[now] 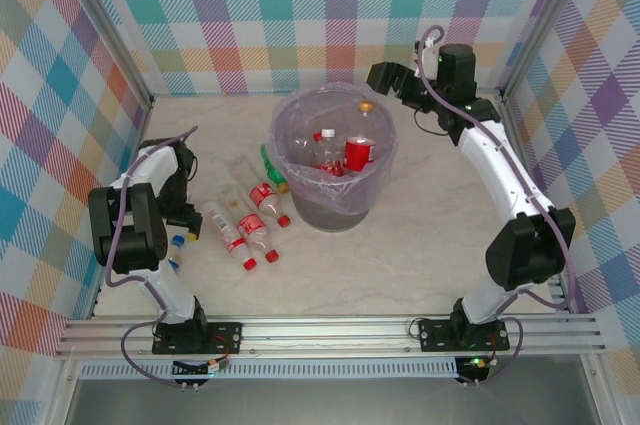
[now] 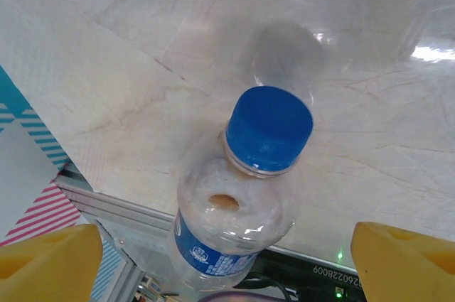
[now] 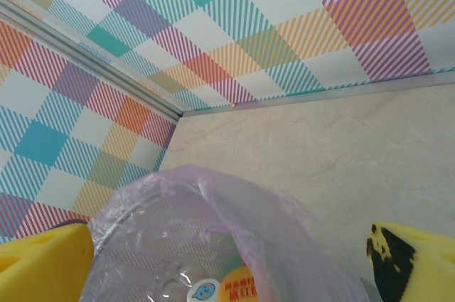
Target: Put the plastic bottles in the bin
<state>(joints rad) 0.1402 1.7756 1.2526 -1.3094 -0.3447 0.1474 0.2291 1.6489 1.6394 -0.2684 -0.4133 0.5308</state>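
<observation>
A clear plastic bottle [image 2: 234, 209] with a blue cap and blue label lies between the yellow fingers [image 2: 50, 263] of my left gripper [image 2: 227, 266]. The jaws are open, with a gap on each side of it. From above, that gripper [image 1: 182, 230] is at the table's left edge, beside the blue-capped bottle [image 1: 178, 240]. Three red-capped bottles [image 1: 262, 199] and a green one [image 1: 272, 167] lie left of the bin [image 1: 330, 207]. Red-labelled bottles [image 1: 357, 153] lie inside the bin. My right gripper [image 1: 383, 75] hangs open and empty by the bin's far right rim, over the lilac bag [image 3: 213, 238].
Checked walls close in the table on three sides, with a metal rail [image 1: 330, 330] along the near edge. Bare tabletop [image 1: 440, 205] stretches right of the bin and behind it [image 3: 341, 146].
</observation>
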